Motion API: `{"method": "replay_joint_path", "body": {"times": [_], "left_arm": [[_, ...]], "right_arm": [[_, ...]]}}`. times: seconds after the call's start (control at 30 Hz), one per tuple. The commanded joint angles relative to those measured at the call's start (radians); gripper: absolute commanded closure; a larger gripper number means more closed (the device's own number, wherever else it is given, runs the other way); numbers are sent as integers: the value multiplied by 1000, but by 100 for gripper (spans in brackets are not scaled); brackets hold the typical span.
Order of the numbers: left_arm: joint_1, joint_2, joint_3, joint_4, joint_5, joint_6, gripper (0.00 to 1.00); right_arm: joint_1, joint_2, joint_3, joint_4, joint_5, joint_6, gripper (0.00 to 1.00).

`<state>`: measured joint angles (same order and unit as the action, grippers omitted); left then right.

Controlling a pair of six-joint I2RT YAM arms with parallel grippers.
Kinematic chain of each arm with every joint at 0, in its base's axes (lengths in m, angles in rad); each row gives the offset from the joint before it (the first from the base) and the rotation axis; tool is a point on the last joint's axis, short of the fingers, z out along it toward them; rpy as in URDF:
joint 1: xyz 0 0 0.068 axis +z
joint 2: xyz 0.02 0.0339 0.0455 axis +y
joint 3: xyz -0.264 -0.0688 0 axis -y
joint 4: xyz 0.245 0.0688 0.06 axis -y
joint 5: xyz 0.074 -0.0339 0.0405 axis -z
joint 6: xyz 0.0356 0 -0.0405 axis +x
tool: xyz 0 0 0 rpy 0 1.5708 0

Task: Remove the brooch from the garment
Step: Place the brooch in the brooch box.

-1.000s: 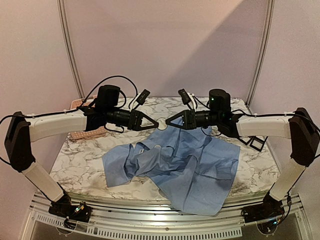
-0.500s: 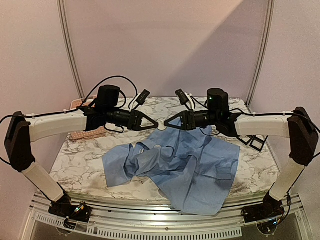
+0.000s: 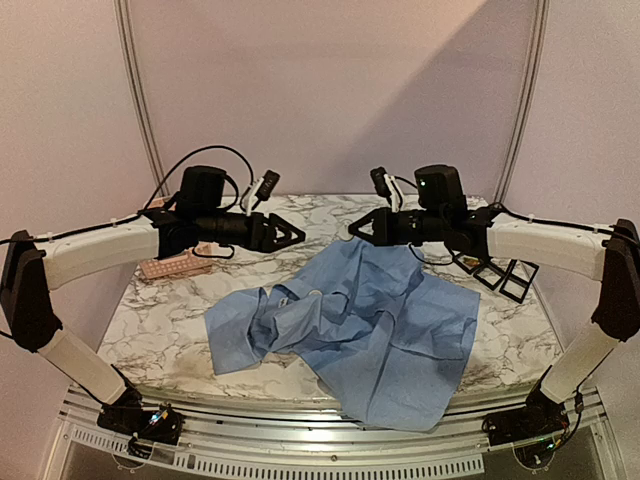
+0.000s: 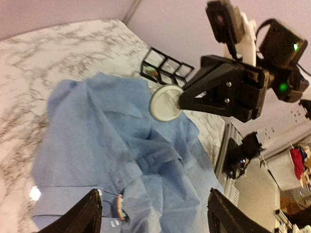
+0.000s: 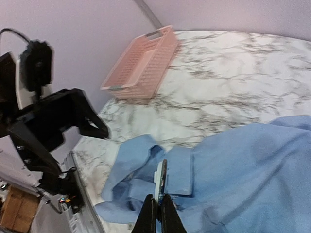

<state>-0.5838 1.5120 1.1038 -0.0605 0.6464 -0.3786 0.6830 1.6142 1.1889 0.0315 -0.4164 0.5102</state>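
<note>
L fingers [image 4: 83, 221] just let go: now apart, backed off. R fingers [image 5: 148, 218] clamped on brooch [image 4: 165, 103], held above garment [image 3: 380, 320] on worktop [image 3: 150, 320]. Prob. free of cloth, handover done.

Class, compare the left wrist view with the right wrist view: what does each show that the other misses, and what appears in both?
Only the left wrist view shows the brooch face-on as a white round disc, plus black gridded frames beyond the shirt. Only the right wrist view shows the pink basket, and it shows the brooch merely edge-on. Both show the right pincer shut on the brooch, with the blue shirt lying on the marble table.
</note>
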Motion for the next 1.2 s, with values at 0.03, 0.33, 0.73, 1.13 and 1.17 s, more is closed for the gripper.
{"method": "replay_joint_path", "body": {"times": [0.03,0.33,0.73,1.13,1.17], "left_arm": [[112,-87,-60,82,-146,-69,22],[144,-79,-43,16,-176,-66,20],[146,-87,-30,-30,-207,-47,17],[147,-85,-27,-39,-208,-43,17],[147,-85,-27,-39,-208,-43,17]], "right_arm": [[-74,-52,63,-434,478,-162,100],[-232,-44,68,-702,744,-191,100],[-375,67,81,-876,931,-173,100],[-432,211,121,-893,1039,-211,100],[-434,220,122,-889,1049,-214,100]]}}
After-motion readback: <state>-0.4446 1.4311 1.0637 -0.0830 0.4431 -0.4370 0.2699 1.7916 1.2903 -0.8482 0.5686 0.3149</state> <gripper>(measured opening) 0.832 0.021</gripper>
